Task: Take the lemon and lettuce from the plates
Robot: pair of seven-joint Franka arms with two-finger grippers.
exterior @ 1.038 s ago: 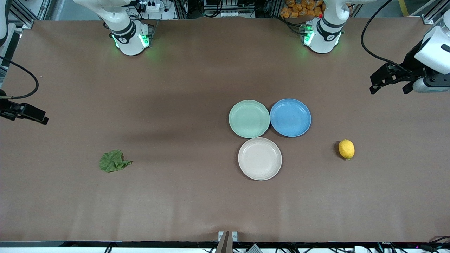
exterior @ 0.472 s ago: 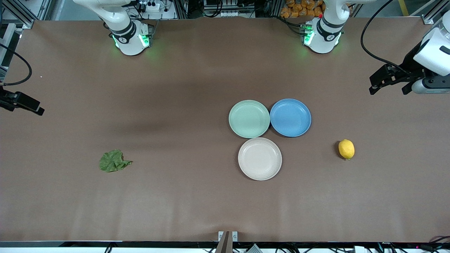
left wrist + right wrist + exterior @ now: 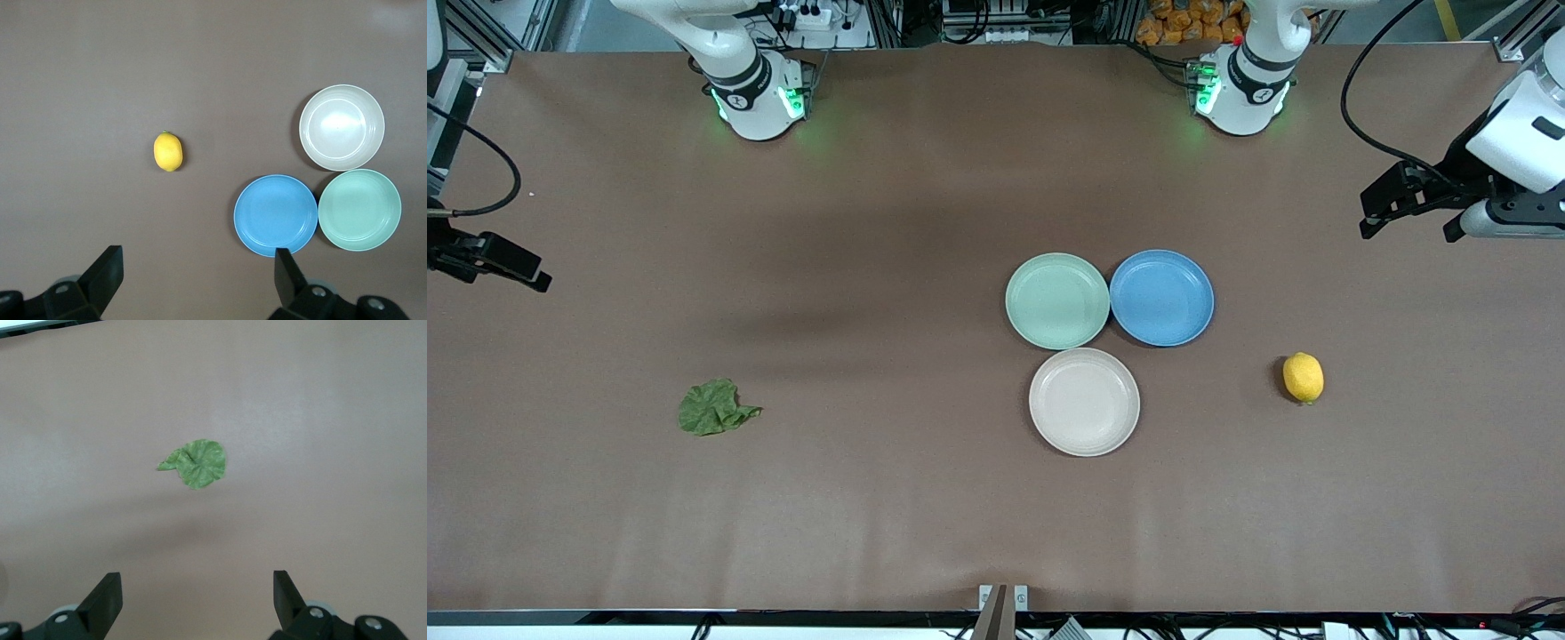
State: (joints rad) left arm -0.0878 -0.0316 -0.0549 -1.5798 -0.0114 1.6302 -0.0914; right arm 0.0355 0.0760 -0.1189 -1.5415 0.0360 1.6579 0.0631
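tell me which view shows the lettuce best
The right wrist view: the lettuce sits mid-frame, ruffled edges clear, unobstructed. The front view shows it small, toward the right arm's end of the table. The left wrist view misses it.

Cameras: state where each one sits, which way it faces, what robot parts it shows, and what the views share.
Front view: high across the table, facing both bases; shows the table, three plates, the left gripper and the right gripper up at the table's ends.
Left wrist view: looks down past its open fingers at the lemon and the plates.
Right wrist view: looks down past its open fingers at the lettuce.
Shared: front and left wrist views both show the lemon and the mint plate.
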